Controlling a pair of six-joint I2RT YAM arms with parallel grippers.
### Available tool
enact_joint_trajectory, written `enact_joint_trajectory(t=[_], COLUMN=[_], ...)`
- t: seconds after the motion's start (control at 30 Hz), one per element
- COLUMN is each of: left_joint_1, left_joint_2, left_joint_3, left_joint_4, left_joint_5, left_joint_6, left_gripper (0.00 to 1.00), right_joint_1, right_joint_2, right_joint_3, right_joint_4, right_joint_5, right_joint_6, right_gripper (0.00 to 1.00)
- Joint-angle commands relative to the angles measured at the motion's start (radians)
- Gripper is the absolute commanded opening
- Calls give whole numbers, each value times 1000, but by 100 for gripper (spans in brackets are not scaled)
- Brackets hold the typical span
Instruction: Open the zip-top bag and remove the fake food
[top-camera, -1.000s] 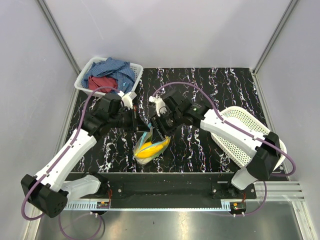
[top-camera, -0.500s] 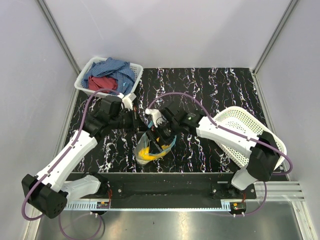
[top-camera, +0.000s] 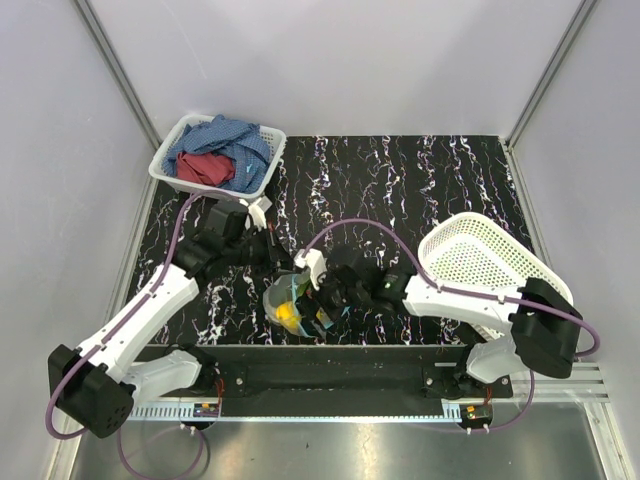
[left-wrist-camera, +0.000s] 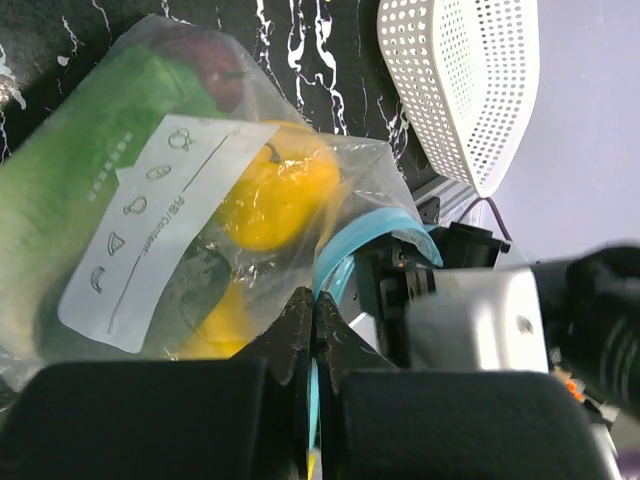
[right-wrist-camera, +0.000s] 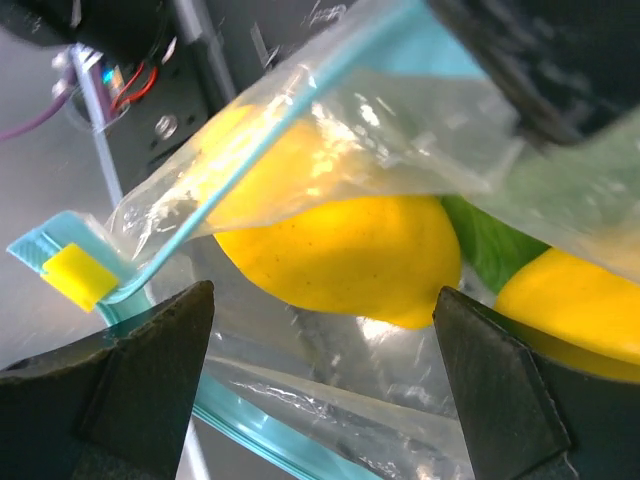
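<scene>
Zip-top bag (top-camera: 288, 306) sits low at the near-centre of the table (top-camera: 440, 180), just by the front edge, between my two grippers. I can't tell if its bottom rests on the surface. Clear crinkly plastic, with the white label patch (left-wrist-camera: 160, 220) facing my left wrist camera. The teal zip strip (left-wrist-camera: 352, 248) curves away from my left fingertips, and the mouth looks parted there. A yellow slider tab (right-wrist-camera: 74, 276) sits at one end of the strip.

Fake food is all inside the bag: a yellow lemon (right-wrist-camera: 340, 250) pressed against the plastic, a second yellow piece beside it, the light-green lettuce (left-wrist-camera: 60, 190) and the dark purple-red piece (left-wrist-camera: 200, 70) at the far end.

My left gripper (left-wrist-camera: 312, 318): jaws pressed together, pinching the bag's edge at the zip strip, with teal running between the fingers.

My right gripper (right-wrist-camera: 320, 300): jaws spread wide, one finger each side of the bag's mouth end. The lemon bulges between them, nothing is clamped, and the pads look clear of the plastic.

Outward: the white perforated oval basket (top-camera: 480, 262) lies tilted on the right side of the table, well apart from the bag. A square white basket (top-camera: 172, 172) sits at the far-left corner with blue and red cloths (top-camera: 225, 145) heaped in it.
</scene>
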Motion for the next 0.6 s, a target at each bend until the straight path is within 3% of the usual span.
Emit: enact_joint_trajectory(t=[0.0,0.2,0.37,0.5,0.57], left_joint_1=[5,5,5,5,3], left_joint_2=[-31,-39,-63,-68,-68], left_joint_3=[-7,-10,-25,-27,-21], left_joint_4=[138,144,144,135,130], left_joint_5=[-17,3,9,15,17], left_joint_6=[-58,-78,-87,-81,-75], left_gripper=[0,0,0,0,0], right_joint_1=[72,110,111,111,111], right_joint_2=[-23,36,92,152,151], right_joint_3=[-60,-41,-11,20,21], right_joint_4=[288,351,377,357,359], right_joint_5=[235,498,606,567,560], right_joint_6=[1,-19,-64,-67,-55], right_gripper=[100,100,99,92,82])
